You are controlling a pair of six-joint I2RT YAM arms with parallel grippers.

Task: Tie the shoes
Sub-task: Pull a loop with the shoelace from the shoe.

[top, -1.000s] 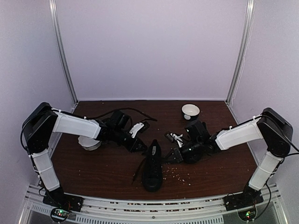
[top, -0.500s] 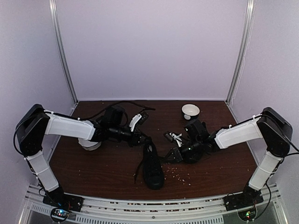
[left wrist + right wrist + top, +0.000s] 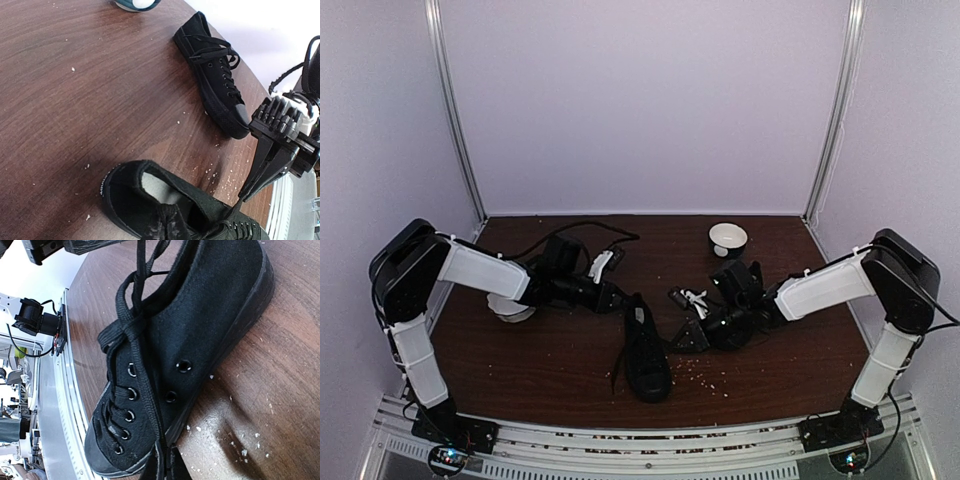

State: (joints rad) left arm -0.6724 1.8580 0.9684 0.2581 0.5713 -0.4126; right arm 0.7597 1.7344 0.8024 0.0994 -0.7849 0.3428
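- At the centre of the overhead view, a black low-top lace-up sneaker (image 3: 647, 362) lies on the dark brown wooden table (image 3: 550, 375), with its toe towards the bottom edge.
- Just upper left of its heel sits the left gripper (image 3: 617, 297), closed right down. Its black tips merge with the shoe, so I cannot tell whether it pinches a lace.
- Just right of the sneaker sits the right gripper (image 3: 678, 337), also fully closed and pointing at the shoe's side.
- A round white bowl (image 3: 727, 239) stands at the upper right of the table. Another white bowl (image 3: 512, 308) shows partly under the left arm. Pale crumbs (image 3: 705, 375) are scattered to the right of the sneaker.
- Along the bottom of the left wrist view, the sneaker's (image 3: 150, 205) open collar fills the frame.
- At the right of that view, the right gripper (image 3: 239, 200) tapers to a closed point just off the shoe, with a lace running from it to the shoe.
- Towards the upper right, a second black sneaker (image 3: 212, 75) lies laced on the table, apart from the first. The bowl's rim (image 3: 135, 4) shows at the top edge.
- Across the right wrist view, the sneaker (image 3: 210, 325) lies diagonally, with its toe at the lower left.
- Its thin black laces (image 3: 125, 330) bunch above the eyelets, and one strand rises out of the top edge.
- At the bottom centre, the right gripper's closed tips (image 3: 165, 467) are clear of the sole, pinching a taut lace.
- Part of the left gripper (image 3: 75, 246) shows at the upper left.
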